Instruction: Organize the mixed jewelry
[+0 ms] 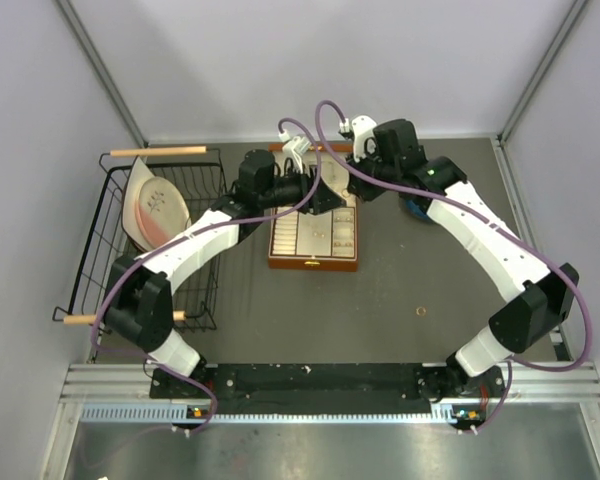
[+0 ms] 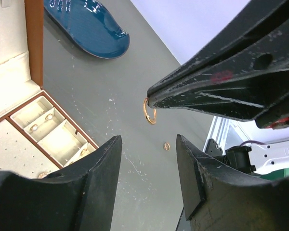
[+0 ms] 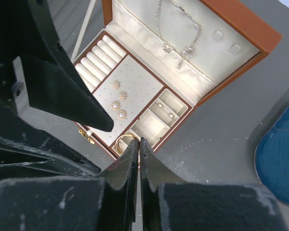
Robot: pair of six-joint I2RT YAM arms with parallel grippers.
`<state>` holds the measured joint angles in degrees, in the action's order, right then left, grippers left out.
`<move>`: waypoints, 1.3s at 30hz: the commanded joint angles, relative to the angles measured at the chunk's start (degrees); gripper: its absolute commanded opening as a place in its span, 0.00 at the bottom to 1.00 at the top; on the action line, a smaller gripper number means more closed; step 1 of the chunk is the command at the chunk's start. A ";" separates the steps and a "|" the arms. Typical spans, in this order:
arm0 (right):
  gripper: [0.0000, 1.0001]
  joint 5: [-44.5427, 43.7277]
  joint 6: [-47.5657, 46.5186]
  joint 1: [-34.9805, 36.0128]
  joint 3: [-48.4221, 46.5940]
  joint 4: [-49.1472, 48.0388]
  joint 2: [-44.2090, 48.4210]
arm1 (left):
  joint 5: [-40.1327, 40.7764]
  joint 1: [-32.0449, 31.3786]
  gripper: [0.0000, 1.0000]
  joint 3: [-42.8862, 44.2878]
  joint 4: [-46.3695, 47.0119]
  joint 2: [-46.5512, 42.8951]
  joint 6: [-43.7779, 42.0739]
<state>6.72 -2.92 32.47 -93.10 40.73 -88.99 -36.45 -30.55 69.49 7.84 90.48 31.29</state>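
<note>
The right wrist view showed the right gripper [image 3: 138, 144] pinched tight on a gold ring [image 3: 121, 142] near a corner of the wooden jewelry box [image 3: 242, 21], with the silver necklace [image 3: 188, 49] against the lid lining. The left wrist view missed the necklace. It showed the left gripper [image 2: 148, 161] standing wide and empty, and, alone of the two, a second ring [image 2: 166, 146] lying on the table [image 2: 111, 72], apart from the box.

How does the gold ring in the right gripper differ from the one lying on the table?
The held ring is pinched in the right gripper, off the table; the loose ring lies on the table, untouched. The held ring hangs on edge; the loose ring lies flat. The held ring is near the wooden box; the loose ring is far from it. Both are thin gold-coloured hoops.
</note>
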 commanded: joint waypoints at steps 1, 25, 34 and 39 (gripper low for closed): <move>0.00 -0.22 1.16 1.37 -2.26 -1.09 0.31 | 0.94 -0.22 0.53 2.93 3.06 1.19 1.05; 0.00 -1.36 0.11 2.51 -0.24 -1.44 -0.04 | -0.73 -0.30 0.34 4.86 2.54 2.34 4.22; 0.00 -1.80 0.02 2.78 -0.42 -1.53 0.05 | -0.73 -0.22 0.27 5.83 1.83 3.13 4.13; 0.00 -1.89 -0.07 2.86 -0.50 -1.62 0.22 | -0.91 -0.30 0.19 5.56 1.74 3.39 4.57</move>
<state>4.97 -2.85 34.39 -93.03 40.71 -89.01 -36.80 -30.55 72.97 8.08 93.62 35.24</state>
